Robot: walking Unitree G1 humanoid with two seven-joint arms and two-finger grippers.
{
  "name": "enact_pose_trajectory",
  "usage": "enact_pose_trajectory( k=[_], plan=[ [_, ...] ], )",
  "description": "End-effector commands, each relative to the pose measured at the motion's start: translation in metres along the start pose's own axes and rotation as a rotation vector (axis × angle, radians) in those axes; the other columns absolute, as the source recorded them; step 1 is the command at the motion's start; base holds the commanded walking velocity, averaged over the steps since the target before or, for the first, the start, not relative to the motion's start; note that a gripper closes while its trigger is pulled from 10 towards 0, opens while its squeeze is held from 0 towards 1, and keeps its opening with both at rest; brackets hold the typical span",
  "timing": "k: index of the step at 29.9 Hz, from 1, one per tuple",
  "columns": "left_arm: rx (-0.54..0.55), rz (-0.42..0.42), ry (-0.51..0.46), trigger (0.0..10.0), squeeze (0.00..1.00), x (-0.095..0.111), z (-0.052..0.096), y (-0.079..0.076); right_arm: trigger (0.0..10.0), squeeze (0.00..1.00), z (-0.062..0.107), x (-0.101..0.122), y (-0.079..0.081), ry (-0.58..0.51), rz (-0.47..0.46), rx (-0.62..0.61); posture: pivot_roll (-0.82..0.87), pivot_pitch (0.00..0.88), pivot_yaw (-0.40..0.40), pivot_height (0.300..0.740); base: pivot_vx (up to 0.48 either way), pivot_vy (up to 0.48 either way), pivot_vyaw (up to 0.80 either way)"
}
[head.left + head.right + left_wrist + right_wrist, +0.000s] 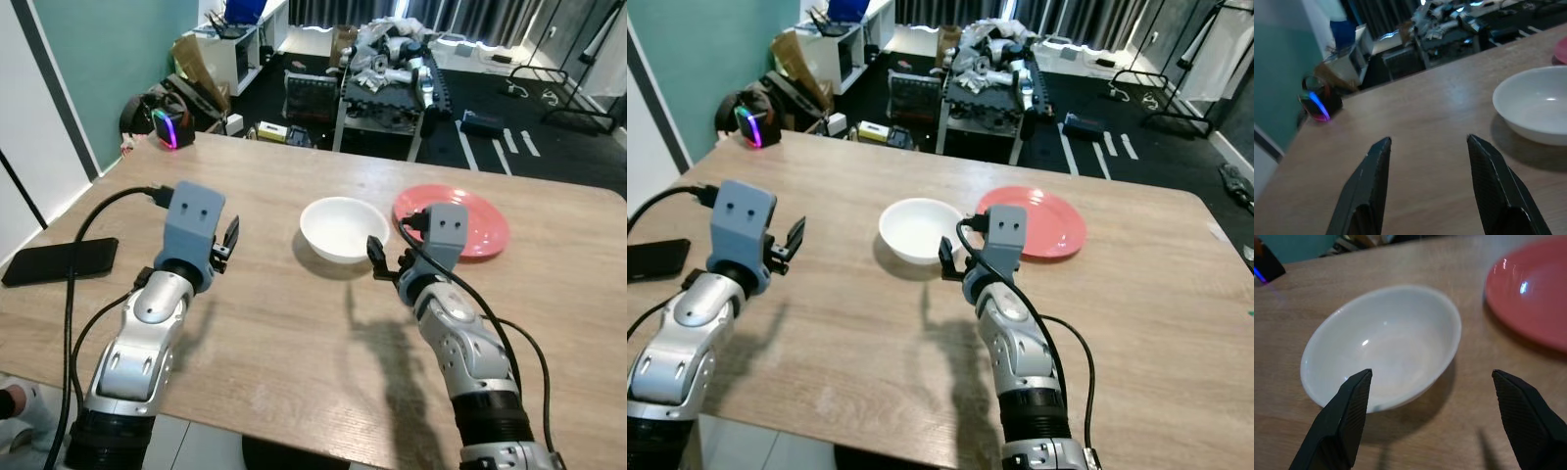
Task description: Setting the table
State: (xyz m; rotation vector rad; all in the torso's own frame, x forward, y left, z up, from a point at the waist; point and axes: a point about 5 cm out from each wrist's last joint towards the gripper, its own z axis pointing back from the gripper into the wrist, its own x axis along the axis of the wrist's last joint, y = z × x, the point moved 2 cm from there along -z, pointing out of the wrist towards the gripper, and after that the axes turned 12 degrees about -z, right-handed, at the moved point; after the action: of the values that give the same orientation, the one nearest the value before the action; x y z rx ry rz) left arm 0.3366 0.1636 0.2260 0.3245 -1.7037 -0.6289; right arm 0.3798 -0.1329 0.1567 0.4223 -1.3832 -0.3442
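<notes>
The white bowl (343,228) is seen on the bench (294,323), left of the red plate (480,220). The right claw (1432,416), released, is to the right of the bowl; the left claw (1425,188) is held released beside it.

We identify a lived-in room used partly as a workspace. A wooden desk (294,323) carries a white bowl (343,227), a red plate (480,220) and a phone (61,260). Beyond it, dark carpet (549,147) holds a cluttered cart (387,83), cardboard boxes (201,64) and a teal wall (98,69).
</notes>
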Motion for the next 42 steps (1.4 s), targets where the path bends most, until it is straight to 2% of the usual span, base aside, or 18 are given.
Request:
enact_pose_trajectory(
  k=[1, 8, 19, 20, 21, 22, 25, 33, 35, 37, 39, 42],
  plan=[
    [-0.036, -0.017, -0.036, 10.0, 0.0, 0.006, 0.001, -0.001, 10.0, 0.0, -0.002, -0.003, -0.005, 0.029, -0.052, -0.028, 0.08, 0.035, 0.004, 0.74, 0.0, 0.0, 0.0],
    [-0.029, -0.024, -0.06, 10.0, 0.0, 0.014, 0.006, 0.003, 10.0, 0.0, -0.011, -0.005, -0.01, 0.056, -0.129, -0.092, 0.1, 0.08, -0.009, 0.74, 0.0, 0.0, 0.0],
    [-0.052, -0.057, -0.091, 10.0, 0.0, 0.024, 0.017, 0.009, 10.0, 0.0, -0.02, -0.008, -0.008, 0.087, -0.204, -0.104, 0.15, 0.132, -0.023, 0.74, 0.0, 0.0, 0.0],
    [-0.071, -0.047, -0.082, 10.0, 0.0, 0.023, 0.018, 0.009, 6.5, 0.0, -0.021, -0.011, -0.007, 0.098, -0.213, -0.102, 0.15, 0.134, -0.024, 0.74, 0.0, 0.0, 0.0],
    [-0.071, -0.047, -0.082, 10.0, 0.0, 0.023, 0.018, 0.009, 6.5, 0.0, -0.021, -0.011, -0.007, 0.098, -0.213, -0.102, 0.15, 0.134, -0.024, 0.74, 0.0, 0.0, 0.0],
    [-0.107, -0.032, -0.075, 10.0, 0.0, 0.022, 0.021, 0.008, 0.0, 0.0, -0.021, -0.014, -0.006, 0.109, -0.226, -0.096, 0.15, 0.139, -0.025, 0.74, 0.0, 0.0, 0.0],
    [-0.157, -0.007, -0.06, 10.0, 0.0, 0.019, 0.025, 0.006, 0.0, 0.0, -0.022, -0.017, -0.003, 0.123, -0.242, -0.074, 0.15, 0.142, -0.026, 0.74, 0.0, 0.0, 0.0],
    [-0.148, 0.001, -0.043, 10.0, 0.0, 0.015, 0.025, 0.006, 0.0, 0.0, -0.023, -0.011, 0.0, 0.096, -0.261, -0.041, 0.15, 0.129, -0.033, 0.74, 0.0, 0.0, 0.0],
    [-0.156, 0.017, -0.041, 10.0, 0.0, 0.015, 0.025, 0.005, 0.0, 0.0, -0.024, -0.01, 0.0, 0.09, -0.263, -0.036, 0.15, 0.123, -0.034, 0.74, 0.0, 0.0, 0.0],
    [-0.216, 0.064, -0.038, 10.0, 0.0, 0.015, 0.028, 0.0, 0.0, 0.0, -0.026, -0.006, 0.001, 0.077, -0.265, -0.029, 0.14, 0.112, -0.033, 0.74, 0.0, 0.0, 0.0],
    [-0.216, 0.064, -0.038, 10.0, 0.0, 0.015, 0.028, 0.0, 0.0, 0.0, -0.026, -0.006, 0.001, 0.077, -0.265, -0.029, 0.14, 0.112, -0.033, 0.74, 0.0, 0.0, 0.0],
    [-0.412, 0.079, -0.055, 10.0, 0.0, 0.019, 0.043, -0.013, 0.0, 0.0, -0.027, 0.0, 0.001, 0.053, -0.266, -0.02, 0.14, 0.088, -0.028, 0.74, 0.0, 0.0, 0.0]
  ],
)
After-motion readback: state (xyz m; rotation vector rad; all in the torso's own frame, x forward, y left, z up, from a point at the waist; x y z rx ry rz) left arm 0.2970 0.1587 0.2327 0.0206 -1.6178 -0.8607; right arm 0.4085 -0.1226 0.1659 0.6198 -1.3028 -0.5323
